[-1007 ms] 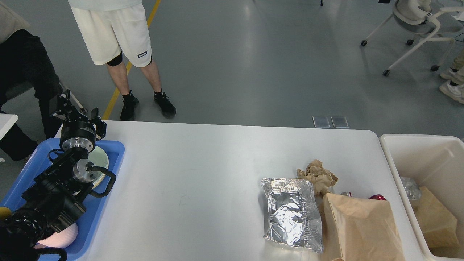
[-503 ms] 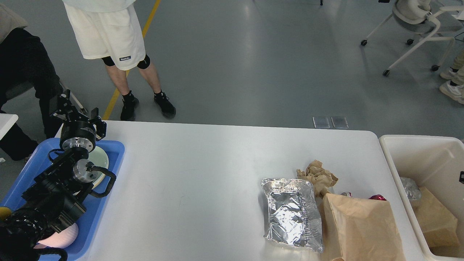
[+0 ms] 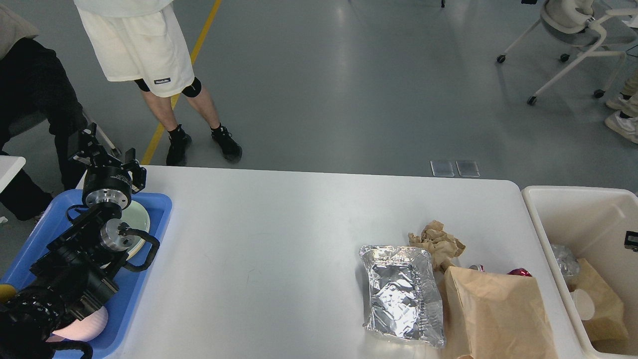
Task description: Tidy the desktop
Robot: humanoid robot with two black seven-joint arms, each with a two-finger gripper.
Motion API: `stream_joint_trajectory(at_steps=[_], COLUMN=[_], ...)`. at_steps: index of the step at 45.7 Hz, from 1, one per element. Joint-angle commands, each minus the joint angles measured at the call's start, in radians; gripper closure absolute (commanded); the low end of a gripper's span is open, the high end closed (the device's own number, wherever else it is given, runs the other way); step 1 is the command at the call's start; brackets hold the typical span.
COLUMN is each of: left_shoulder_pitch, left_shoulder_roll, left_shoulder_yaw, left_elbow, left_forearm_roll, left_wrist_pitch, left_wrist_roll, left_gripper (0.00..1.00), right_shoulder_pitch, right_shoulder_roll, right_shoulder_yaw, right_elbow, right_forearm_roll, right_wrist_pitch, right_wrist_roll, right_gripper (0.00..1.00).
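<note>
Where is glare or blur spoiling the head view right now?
Head view: sharp overall; soft overhead sheen across the large white desktop, bright glints on the crumpled silver foil tray, pale reflections streak the grey floor; the black left gripper is dark, its fingers hard to separate.

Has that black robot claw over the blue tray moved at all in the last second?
No. The left gripper hangs at the same spot above the far end of the blue tray, by the desktop corner, as before.
</note>
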State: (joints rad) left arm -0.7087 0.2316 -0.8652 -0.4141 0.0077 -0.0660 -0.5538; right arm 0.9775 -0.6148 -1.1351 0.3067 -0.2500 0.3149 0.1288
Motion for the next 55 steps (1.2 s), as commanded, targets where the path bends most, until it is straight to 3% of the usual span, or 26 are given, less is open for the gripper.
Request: stream_joint_trajectory(at_steps=[1, 10, 21, 36, 55], left_shoulder_pitch=[0.000, 0.000, 0.000, 0.000, 0.000], left_shoulder_roll=[0.000, 0.000, 0.000, 0.000, 0.000], left_shoulder_yaw=[0.000, 0.000, 0.000, 0.000, 0.000], left_elbow=[0.000, 0.000, 0.000, 0.000, 0.000], left_forearm_roll=[0.000, 0.000, 0.000, 0.000, 0.000], left_wrist_pitch=[0.000, 0.000, 0.000, 0.000, 0.000], left_wrist_roll=[0.000, 0.000, 0.000, 0.000, 0.000], left_gripper=[0.04, 0.04, 0.04, 0.04, 0.04], right_shoulder_pitch=[0.013, 0.144, 0.509, 0.875, 0.912], right_shoulder_roll=[0.003, -0.011, -0.068, -0.004, 0.216], right_shoulder_yaw=[0.002, -0.006, -0.074, -0.120, -0.094], right_elbow=[0.006, 0.061, 0.118, 0.184, 0.356], right_forearm_roll=[0.001, 0.000, -0.003, -0.005, 0.003], right_wrist_pitch=[0.004, 0.064, 0.332, 0.638, 0.645], right_wrist_roll=[0.003, 0.003, 0.005, 0.000, 0.000], right_gripper=[0.01, 0.00, 0.00, 0.00, 0.00])
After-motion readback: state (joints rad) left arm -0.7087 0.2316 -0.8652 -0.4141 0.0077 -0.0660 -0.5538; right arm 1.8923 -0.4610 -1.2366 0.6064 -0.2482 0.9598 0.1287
